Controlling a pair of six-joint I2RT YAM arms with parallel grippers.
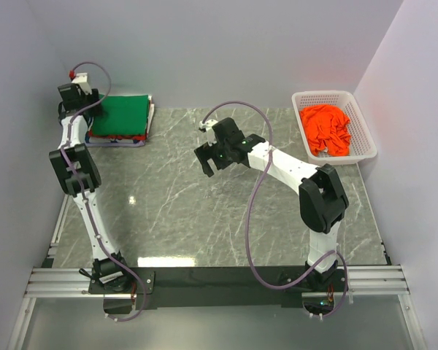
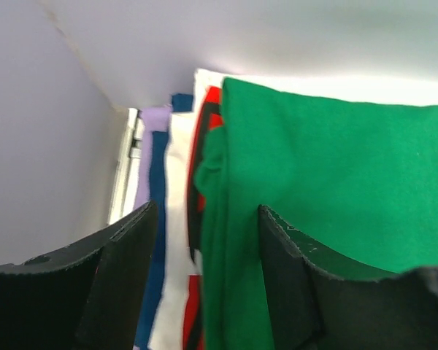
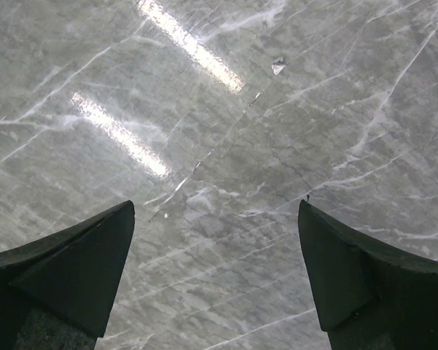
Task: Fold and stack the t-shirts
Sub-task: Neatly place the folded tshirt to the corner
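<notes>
From above, the main risk sits at the table's (image 1: 226, 219) 10 o'clock corner. The left gripper (image 1: 77, 95) hovers at the stack's left edge, with the folded green t-shirt (image 1: 122, 114) at its 4 o'clock, so a careless drag away would likely pull the top fold askew. The orange t-shirt (image 1: 325, 128) lies crumpled in the basket (image 1: 360, 108), well apart at the right gripper's (image 1: 207, 162) 2 o'clock. Lifted in a bunch, it could snag the mesh or tip the basket.

In the left wrist view the left gripper (image 2: 208, 211) has its jaws parted and clamps nothing. The green t-shirt (image 2: 336, 182) fills 12 to 3 o'clock, its folded edge running between the fingers (image 2: 124, 284). The red t-shirt (image 2: 204, 138) peeks out just beside it, above white, blue and lilac layers (image 2: 160, 146). Closing here might pinch several layers together.

In the right wrist view the right gripper (image 3: 215, 211) is spread wide and empty over bare marble, with no shirt in sight.
</notes>
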